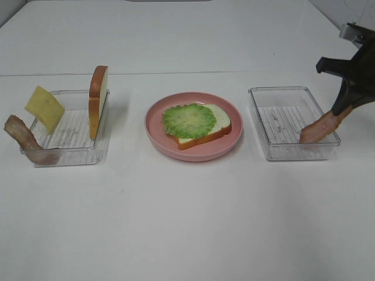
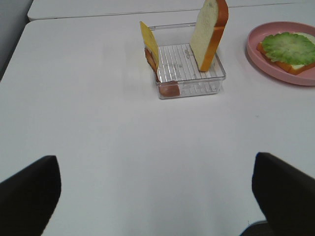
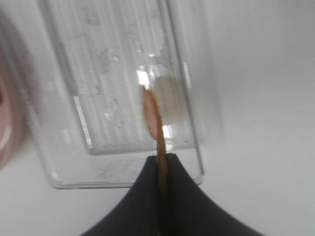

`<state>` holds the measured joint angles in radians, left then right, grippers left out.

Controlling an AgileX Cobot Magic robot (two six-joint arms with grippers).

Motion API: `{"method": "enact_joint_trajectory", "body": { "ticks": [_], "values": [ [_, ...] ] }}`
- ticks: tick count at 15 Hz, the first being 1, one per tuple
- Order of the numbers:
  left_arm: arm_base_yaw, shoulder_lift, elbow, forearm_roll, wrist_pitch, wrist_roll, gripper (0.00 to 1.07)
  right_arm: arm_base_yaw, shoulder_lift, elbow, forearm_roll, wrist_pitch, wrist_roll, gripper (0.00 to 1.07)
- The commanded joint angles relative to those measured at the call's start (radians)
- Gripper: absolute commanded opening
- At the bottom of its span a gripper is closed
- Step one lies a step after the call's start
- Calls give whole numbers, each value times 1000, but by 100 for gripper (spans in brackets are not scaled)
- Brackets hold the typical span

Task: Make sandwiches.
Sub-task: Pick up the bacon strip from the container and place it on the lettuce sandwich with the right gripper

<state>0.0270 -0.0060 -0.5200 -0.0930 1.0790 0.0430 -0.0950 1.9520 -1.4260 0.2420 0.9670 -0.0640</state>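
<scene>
On the pink plate (image 1: 158, 137) lies a bread slice (image 1: 218, 126) with a green lettuce leaf (image 1: 188, 120) on top. The left clear tray (image 1: 76, 153) holds an upright bread slice (image 1: 98, 100), a yellow cheese square (image 1: 44, 108) and a bacon strip (image 1: 22, 138) leaning over its rim. My right gripper (image 1: 341, 111) is shut on a second bacon strip (image 1: 319, 129), whose lower end hangs in the right clear tray (image 1: 281, 153); the right wrist view shows that strip (image 3: 153, 115) pinched between the fingers. My left gripper (image 2: 156, 196) is open and empty, well short of the left tray (image 2: 189, 87).
The white table (image 1: 187, 216) stretches out in front of the trays and plate. A table seam runs behind them. In the left wrist view the plate (image 2: 256, 54) sits to the side of the left tray.
</scene>
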Motion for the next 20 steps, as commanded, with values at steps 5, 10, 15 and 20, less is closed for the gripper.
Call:
{"method": "enact_joint_trajectory", "body": {
  "ticks": [5,10,15,20],
  "values": [
    [3,-13,3,-7,-3,-4,100,275,-136,-35,119,-2,-38,0],
    [3,-13,3,-7,-3,-4,100,527,-89,-112,158,-126,4,0],
    [3,-13,3,-7,-3,-4,100,634,67,-228,202,-171,-1,0],
    [3,-13,3,-7,-3,-4,100,638,254,-366,22,-170,23,0]
  ]
}}
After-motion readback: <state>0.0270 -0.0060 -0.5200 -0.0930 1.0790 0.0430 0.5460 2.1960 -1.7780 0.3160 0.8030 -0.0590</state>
